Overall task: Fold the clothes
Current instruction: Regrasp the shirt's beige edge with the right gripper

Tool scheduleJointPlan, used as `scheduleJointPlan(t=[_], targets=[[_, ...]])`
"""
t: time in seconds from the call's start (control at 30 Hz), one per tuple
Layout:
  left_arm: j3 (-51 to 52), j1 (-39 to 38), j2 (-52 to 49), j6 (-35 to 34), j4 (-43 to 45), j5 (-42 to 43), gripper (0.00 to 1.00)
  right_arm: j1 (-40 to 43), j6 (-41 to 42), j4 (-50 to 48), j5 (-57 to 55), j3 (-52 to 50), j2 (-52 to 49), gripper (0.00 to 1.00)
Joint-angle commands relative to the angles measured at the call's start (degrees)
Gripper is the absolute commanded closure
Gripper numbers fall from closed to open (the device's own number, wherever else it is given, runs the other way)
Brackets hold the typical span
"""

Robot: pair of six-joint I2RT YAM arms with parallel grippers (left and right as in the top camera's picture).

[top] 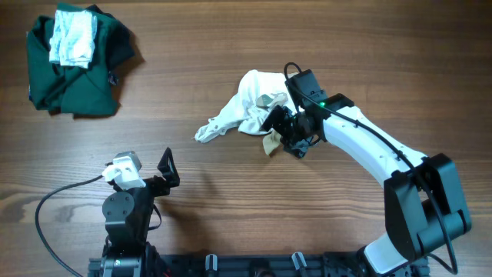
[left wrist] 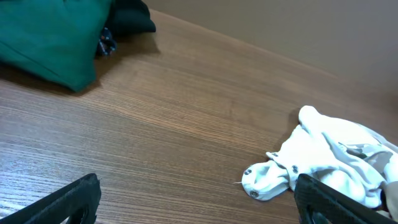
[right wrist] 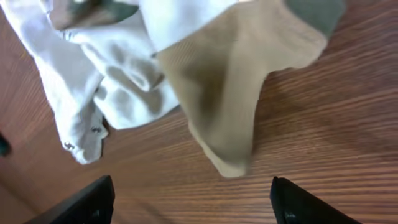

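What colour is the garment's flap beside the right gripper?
The flap is khaki-tan; the right wrist view shows it best.

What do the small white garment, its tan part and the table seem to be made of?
White garment: soft knit cotton by its look, matte, with limp folds. Tan part: fine ribbed knit, matte; ribs show. Table: wood or wood-look laminate, smooth, with straight grain lines; which one is unclear.

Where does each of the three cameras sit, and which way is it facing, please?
Overhead: above the table, looking straight down; left arm and right arm show.
Left wrist: low over the wood, looking across at the white-and-tan garment; left fingers at bottom corners.
Right wrist: close above the garment, looking down; right fingers at bottom corners.
Shared: all three show that garment.
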State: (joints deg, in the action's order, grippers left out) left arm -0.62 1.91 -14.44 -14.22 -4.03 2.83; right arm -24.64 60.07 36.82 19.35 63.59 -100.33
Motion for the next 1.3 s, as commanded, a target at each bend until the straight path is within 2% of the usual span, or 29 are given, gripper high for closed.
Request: scheduleJointPlan(t=[0.0,0.37,0.53,0.67,0.73,0.9,1.0,1.03,1.17,1.27], targets=[[0.31,0.35,-0.31,0.07,-0.24,0.09,0.0,0.11,1.57,0.09,-2.36,-0.35,-0.76,0.18],[0.31,0.35,-0.31,0.07,-0.22,0.09,0.0,0.07,2.05,-3.3,-2.86,-0.35,-3.74,0.19],[0.31,0.35,-0.31,0.07,-0.22,0.09,0.0,0.07,3.1,-3.41,-2.89,-0.35,-5.03,0.28],[0.31,0.35,-0.31,0.07,-0.22,0.09,0.0,0.07,3.13,-3.61,-2.91,-0.35,-6.34,0.31],[0.31,0.35,-0.31,0.07,-0.22,0.09,0.0,0.07,3.1,-4.17,-2.91,-0.35,-6.34,0.37],[0.31,0.35,-0.31,0.07,-0.15,0.09,0.0,0.07,2.99,-4.66,-3.45,-0.35,-6.34,0.77],[0.31,0.35,-0.31,0.07,-0.11,0.11,0.0,0.07,2.91,-4.63,-5.11,-0.35,-6.34,0.92],[0.31,0.35,-0.31,0.07,-0.11,0.11,0.0,0.07,2.89,-4.61,-5.55,-0.35,-6.34,0.96],[0.31,0.35,-0.31,0.07,-0.11,0.11,0.0,0.09,2.29,-4.66,-5.9,-0.33,-6.29,0.96],[0.31,0.35,-0.31,0.0,-0.04,0.94,0.0,0.13,-1.88,-4.63,-6.8,-0.17,-5.49,0.96]])
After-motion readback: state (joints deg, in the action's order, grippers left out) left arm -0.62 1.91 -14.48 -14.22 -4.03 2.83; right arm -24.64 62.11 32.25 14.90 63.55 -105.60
